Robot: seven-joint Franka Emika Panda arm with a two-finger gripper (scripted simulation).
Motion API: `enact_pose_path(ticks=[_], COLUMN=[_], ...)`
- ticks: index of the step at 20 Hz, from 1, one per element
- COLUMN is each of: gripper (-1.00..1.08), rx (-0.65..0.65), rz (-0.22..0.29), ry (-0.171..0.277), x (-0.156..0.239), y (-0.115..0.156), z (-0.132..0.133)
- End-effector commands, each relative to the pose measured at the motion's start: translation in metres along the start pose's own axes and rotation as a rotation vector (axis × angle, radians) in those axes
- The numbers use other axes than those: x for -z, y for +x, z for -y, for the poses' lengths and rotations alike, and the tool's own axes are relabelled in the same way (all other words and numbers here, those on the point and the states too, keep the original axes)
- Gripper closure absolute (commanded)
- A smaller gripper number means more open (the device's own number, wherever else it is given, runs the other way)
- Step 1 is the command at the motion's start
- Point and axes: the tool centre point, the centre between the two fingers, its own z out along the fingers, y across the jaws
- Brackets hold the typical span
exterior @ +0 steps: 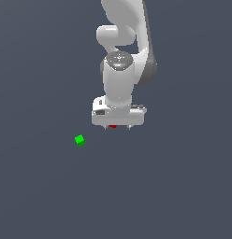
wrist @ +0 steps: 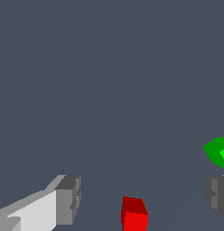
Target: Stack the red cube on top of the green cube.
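The red cube (wrist: 133, 214) lies on the dark floor, seen between my two fingers in the wrist view, with a wide gap on each side. In the exterior view only a sliver of the red cube (exterior: 112, 126) shows under the white hand. My gripper (exterior: 117, 127) (wrist: 143, 198) is open and empty, high up and not yet straight above the red cube. One fingertip (wrist: 68, 198) and the other fingertip (wrist: 217, 195) both show in the wrist view. The green cube (exterior: 80, 140) (wrist: 217, 152) lies apart, toward the exterior view's left of the hand and slightly lower in that picture.
The flat dark grey floor (exterior: 174, 186) stretches all around. The white arm (exterior: 122, 42) rises above the hand at the top of the exterior view.
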Motion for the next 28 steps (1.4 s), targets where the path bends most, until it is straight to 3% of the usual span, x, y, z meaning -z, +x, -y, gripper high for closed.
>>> enact_pose_path(ticks=[1,13,28], gripper=[-0.92,-0.92,-0.92], rx=[0.0,-0.022,-0.106], rz=[0.0,0.003,0.016], ry=[0.0,0.001,0.003], x=[0.0,-0.017,-0.08], y=[0.0,-0.023,-0.112], z=[0.0,-0.005,-0.019])
